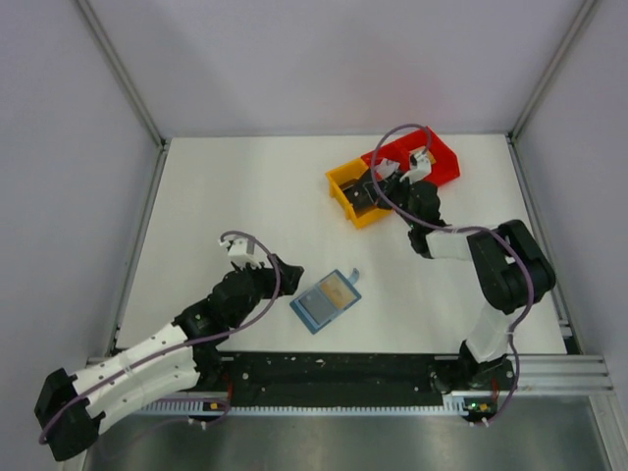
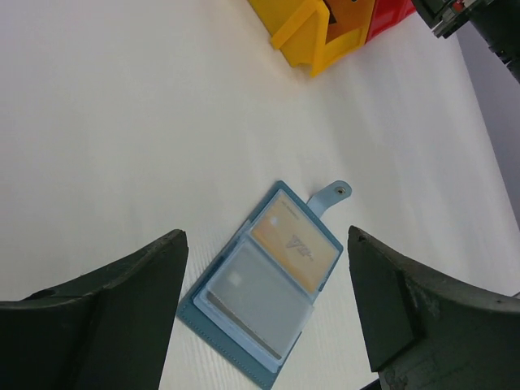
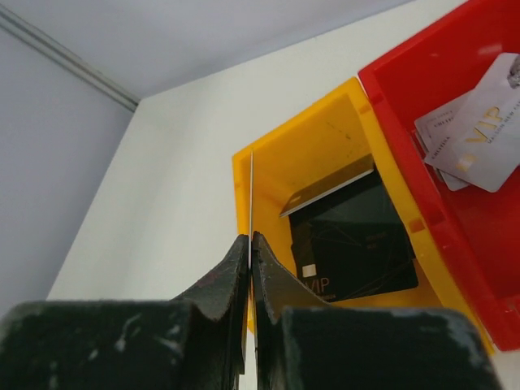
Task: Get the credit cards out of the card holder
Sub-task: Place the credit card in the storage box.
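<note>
Right pincer [image 3: 250, 240] clamped on card [image 3: 251, 195], edge-on, face unreadable; left pincer [image 2: 264, 236] apart over card holder [image 2: 331, 195].

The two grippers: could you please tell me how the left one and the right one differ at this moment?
The left gripper is open and empty; the right gripper is shut on a thin card seen edge-on. The left points at the card holder lying open on the table; the right is at the yellow bin. Both have dark fingers.
</note>
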